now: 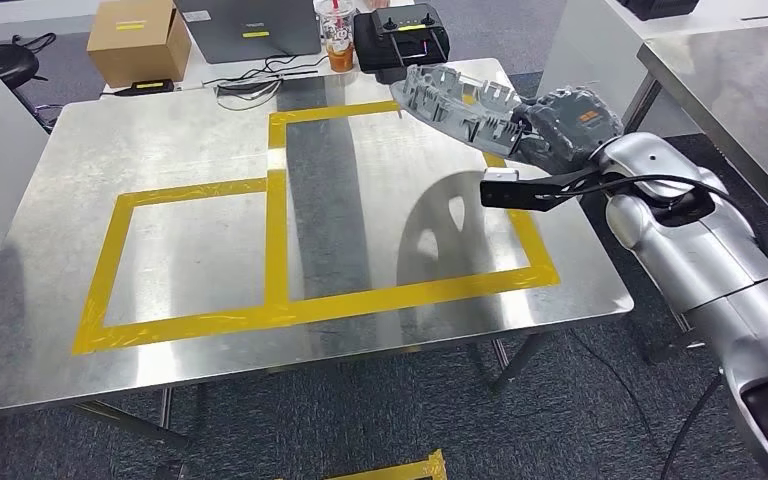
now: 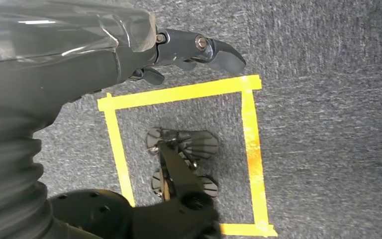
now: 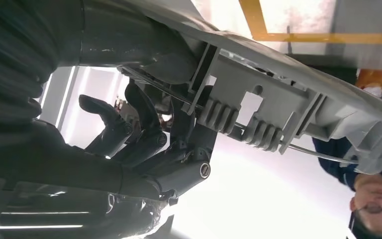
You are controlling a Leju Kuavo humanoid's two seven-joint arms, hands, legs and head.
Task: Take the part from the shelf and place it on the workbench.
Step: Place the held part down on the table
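Part (image 1: 457, 100), a grey ribbed plastic piece, sits clamped in the right hand (image 1: 560, 125) above the workbench (image 1: 200, 130), over its edge at two o'clock. Yellow tape (image 1: 277, 250) marks rectangles on the steel top. Left hand (image 2: 199, 50) hangs over carpet, fingers curled on nothing.

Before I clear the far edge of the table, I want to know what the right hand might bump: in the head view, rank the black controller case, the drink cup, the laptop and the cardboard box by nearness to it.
1. Black controller case, just beyond the right hand and the grey part it holds.
2. Drink cup, beside the case.
3. Laptop, mid far edge.
4. Cardboard box, far left corner.
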